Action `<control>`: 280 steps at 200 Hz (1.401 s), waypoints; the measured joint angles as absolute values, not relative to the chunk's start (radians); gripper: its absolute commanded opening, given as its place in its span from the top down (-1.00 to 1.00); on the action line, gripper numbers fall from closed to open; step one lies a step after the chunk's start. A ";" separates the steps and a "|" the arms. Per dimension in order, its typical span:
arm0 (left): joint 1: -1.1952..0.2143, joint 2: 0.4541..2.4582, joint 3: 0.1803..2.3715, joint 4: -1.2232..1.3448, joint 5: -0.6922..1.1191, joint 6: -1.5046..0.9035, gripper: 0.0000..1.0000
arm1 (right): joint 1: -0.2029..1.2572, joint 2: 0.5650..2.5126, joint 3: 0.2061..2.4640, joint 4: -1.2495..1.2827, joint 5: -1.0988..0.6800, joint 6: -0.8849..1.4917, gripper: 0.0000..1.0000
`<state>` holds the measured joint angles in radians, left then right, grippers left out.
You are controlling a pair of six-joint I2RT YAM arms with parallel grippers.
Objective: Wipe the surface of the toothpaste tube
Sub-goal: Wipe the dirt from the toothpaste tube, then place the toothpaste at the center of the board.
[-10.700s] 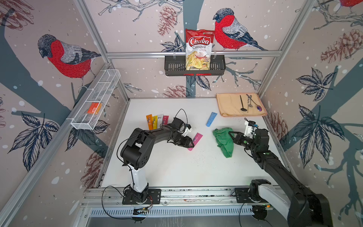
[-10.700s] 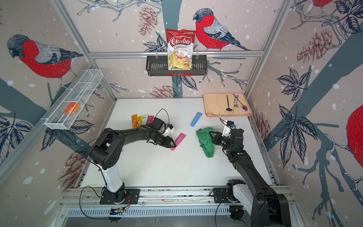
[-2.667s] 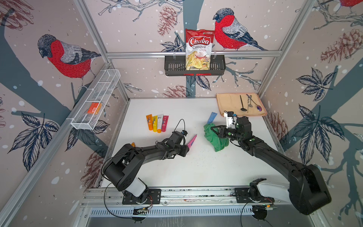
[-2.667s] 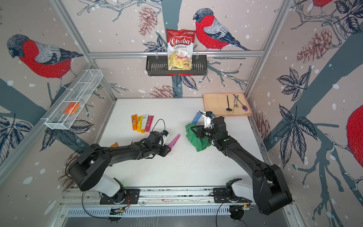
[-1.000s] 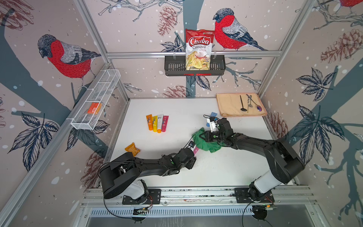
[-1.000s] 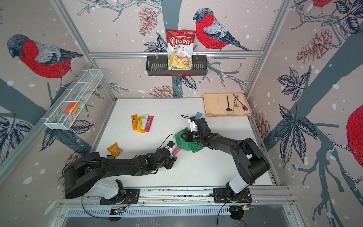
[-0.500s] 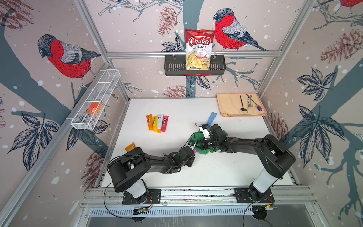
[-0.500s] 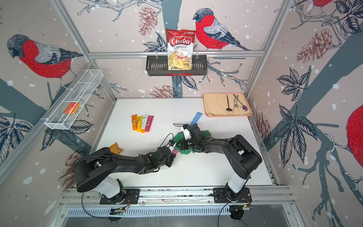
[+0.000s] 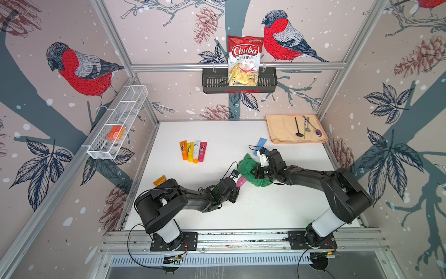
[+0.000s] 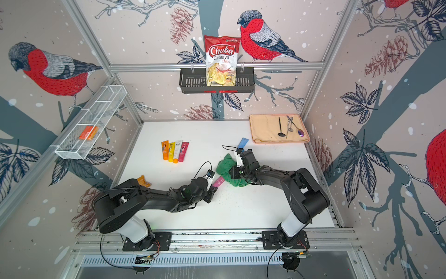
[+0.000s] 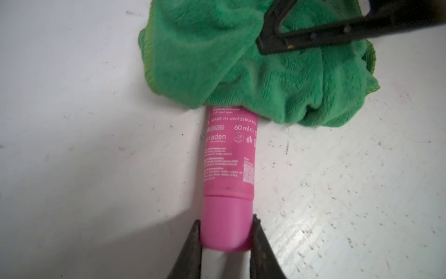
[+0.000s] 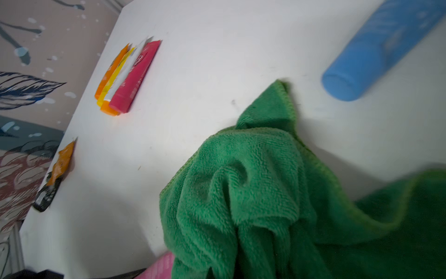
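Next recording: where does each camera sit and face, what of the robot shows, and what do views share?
Top views: high at the front, looking down toward the back wall over the table; both arms show whole.
Left wrist: on the left arm, looking along the left gripper, shut on the cap of the pink toothpaste tube; a finger of the right gripper shows.
Right wrist: on the right arm, looking across the green cloth toward the left wall; no finger clearly shows.
Shared by all four: the cloth over the tube's end.

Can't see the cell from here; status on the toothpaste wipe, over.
Left gripper shut on pink tube, cap end. Right gripper shut on green cloth, draped over tube's far end. Nothing blocking.
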<state>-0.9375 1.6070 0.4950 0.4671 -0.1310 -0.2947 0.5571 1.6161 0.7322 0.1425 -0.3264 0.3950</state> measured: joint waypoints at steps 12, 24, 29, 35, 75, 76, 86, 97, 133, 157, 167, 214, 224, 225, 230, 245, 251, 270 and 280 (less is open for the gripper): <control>-0.937 1.607 0.492 0.472 -0.128 -0.295 0.78 | 0.554 1.613 0.735 0.135 -0.312 0.392 0.99; -0.936 1.607 0.492 0.474 -0.124 -0.295 0.79 | 0.564 1.617 0.743 0.121 -0.309 0.390 0.99; -0.935 1.608 0.492 0.474 -0.123 -0.294 0.78 | 0.575 1.619 0.748 0.118 -0.301 0.390 1.00; -0.934 1.609 0.494 0.474 -0.123 -0.294 0.79 | 0.589 1.623 0.754 0.116 -0.303 0.389 1.00; -0.930 1.617 0.509 0.465 -0.112 -0.290 0.79 | 0.718 1.628 0.751 0.161 -0.418 0.393 0.99; -0.930 1.617 0.510 0.465 -0.112 -0.290 0.79 | 0.720 1.628 0.749 0.165 -0.426 0.393 0.99; -0.928 1.618 0.513 0.461 -0.110 -0.289 0.79 | 0.725 1.624 0.732 0.186 -0.460 0.399 0.99; -0.923 1.618 0.516 0.458 -0.106 -0.288 0.80 | 0.723 1.615 0.717 0.190 -0.477 0.405 0.99; -0.913 1.602 0.521 0.442 -0.106 -0.288 0.80 | 0.647 1.560 0.680 0.179 -0.430 0.416 0.99; -0.912 1.576 0.522 0.413 -0.111 -0.287 0.80 | 0.568 1.463 0.638 0.148 -0.345 0.416 0.99; -0.911 1.561 0.521 0.403 -0.115 -0.287 0.80 | 0.530 1.404 0.614 0.138 -0.288 0.416 0.99; -0.876 1.536 0.503 0.394 -0.140 -0.288 0.80 | 0.331 1.019 0.448 0.119 -0.152 0.429 1.00; -0.867 1.536 0.506 0.389 -0.144 -0.287 0.80 | 0.304 0.943 0.418 0.122 -0.132 0.448 1.00; -0.865 1.536 0.507 0.387 -0.144 -0.288 0.80 | 0.300 0.931 0.412 0.124 -0.128 0.450 1.00; -0.860 1.536 0.511 0.384 -0.148 -0.287 0.80 | 0.288 0.895 0.395 0.126 -0.119 0.451 1.00; -0.840 1.537 0.532 0.376 -0.166 -0.287 0.80 | 0.257 0.802 0.341 0.139 -0.097 0.476 1.00; -0.833 1.540 0.546 0.377 -0.174 -0.284 0.80 | 0.244 0.774 0.319 0.149 -0.087 0.478 1.00; -0.812 1.567 0.609 0.379 -0.210 -0.268 0.80 | 0.212 0.730 0.271 0.168 -0.083 0.503 1.00; -0.805 1.598 0.660 0.378 -0.232 -0.253 0.80 | 0.197 0.728 0.253 0.184 -0.084 0.508 1.00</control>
<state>-0.8047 1.5978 0.6601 0.3782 -0.2321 -0.2531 0.1970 0.7280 0.2535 0.1844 -0.0837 0.5079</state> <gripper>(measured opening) 0.260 0.083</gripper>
